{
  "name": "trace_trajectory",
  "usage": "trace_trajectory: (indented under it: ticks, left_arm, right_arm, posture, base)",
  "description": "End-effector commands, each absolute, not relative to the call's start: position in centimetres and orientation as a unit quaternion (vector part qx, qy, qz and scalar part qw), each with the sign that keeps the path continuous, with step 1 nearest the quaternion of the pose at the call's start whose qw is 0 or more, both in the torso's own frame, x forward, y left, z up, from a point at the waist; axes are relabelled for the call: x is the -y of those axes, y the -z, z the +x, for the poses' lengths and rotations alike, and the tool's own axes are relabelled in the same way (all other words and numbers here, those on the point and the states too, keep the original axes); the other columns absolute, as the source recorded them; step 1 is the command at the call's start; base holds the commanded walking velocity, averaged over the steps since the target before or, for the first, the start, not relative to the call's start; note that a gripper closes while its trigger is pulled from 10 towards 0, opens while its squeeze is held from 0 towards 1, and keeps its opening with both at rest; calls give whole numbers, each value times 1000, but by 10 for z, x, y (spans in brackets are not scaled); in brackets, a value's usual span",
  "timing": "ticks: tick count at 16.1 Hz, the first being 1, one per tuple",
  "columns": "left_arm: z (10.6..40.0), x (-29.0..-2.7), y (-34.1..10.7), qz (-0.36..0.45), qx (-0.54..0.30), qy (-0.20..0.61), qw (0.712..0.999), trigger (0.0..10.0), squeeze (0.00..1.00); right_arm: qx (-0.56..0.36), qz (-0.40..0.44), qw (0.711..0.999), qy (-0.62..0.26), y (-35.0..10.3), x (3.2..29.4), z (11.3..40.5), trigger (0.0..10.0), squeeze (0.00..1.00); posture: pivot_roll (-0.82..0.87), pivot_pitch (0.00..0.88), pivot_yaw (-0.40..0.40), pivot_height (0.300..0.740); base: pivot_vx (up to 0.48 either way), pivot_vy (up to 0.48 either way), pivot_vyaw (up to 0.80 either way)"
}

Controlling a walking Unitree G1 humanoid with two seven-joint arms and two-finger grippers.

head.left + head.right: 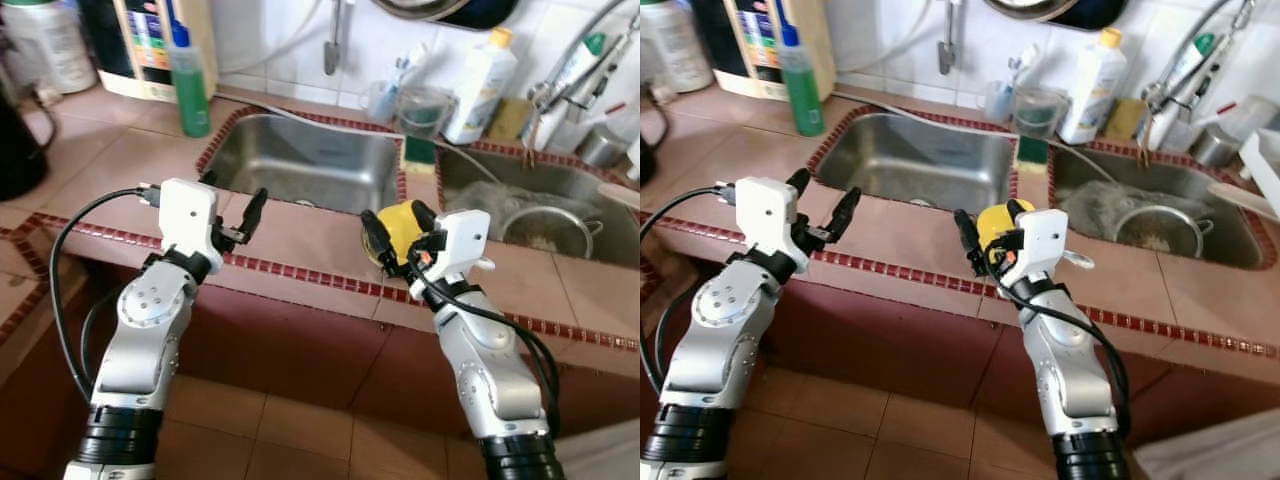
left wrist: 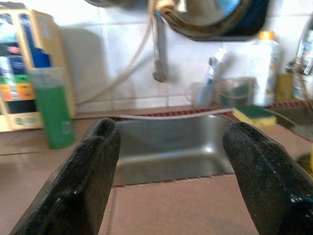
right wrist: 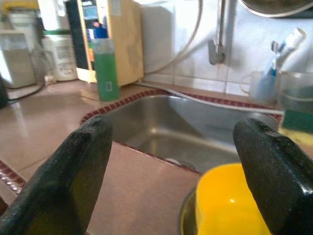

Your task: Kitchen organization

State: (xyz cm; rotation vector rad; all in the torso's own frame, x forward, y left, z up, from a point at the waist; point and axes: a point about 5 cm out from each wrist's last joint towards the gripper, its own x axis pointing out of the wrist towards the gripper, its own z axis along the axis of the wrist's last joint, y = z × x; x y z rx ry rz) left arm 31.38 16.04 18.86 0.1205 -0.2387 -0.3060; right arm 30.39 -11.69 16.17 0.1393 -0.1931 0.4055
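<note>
Both arms are reaching over the front edge of the tiled table point(image 1: 300, 235). The left gripper point(image 1: 236, 212) is hovering before the left sink point(image 1: 300, 160) with its fingers apart and nothing between them. The right gripper point(image 1: 398, 232) is at a yellow cup point(image 1: 400, 228) with its fingers spread; whether they are touching it cannot be told. A green bottle point(image 1: 189, 85) is standing near the table's back edge.

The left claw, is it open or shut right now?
Open. The left claw shows its two black fingers spread wide, with nothing between them.
</note>
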Motion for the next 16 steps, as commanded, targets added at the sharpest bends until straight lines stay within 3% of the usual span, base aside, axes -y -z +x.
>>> trace_trajectory:
  ticks: [1,6,11,16]
  left_arm:
    - [315,-158,-188,55,118,157,979,10000,0]
    - [315,-159,-190,51,118,158,979,10000,0]
    - [321,-156,-186,72,85,149,983,10000,0]
    - [311,-131,-183,105,65,241,963,10000,0]
  right_arm:
    - [99,63,975,-190,-163,124,304,10000,0]
    - [96,61,975,-191,-162,123,305,10000,0]
    - [38,56,990,-126,-150,131,317,10000,0]
    - [46,17,993,-111,-148,135,320,10000,0]
  posture:
    - [10,0,-65,740]
    - [16,0,-70,740]
    - [16,0,-68,740]
    - [21,0,-72,740]
  base:
    - [0,-480,0]
    - [0,-480,0]
    - [0,0,0]
    - [0,0,0]
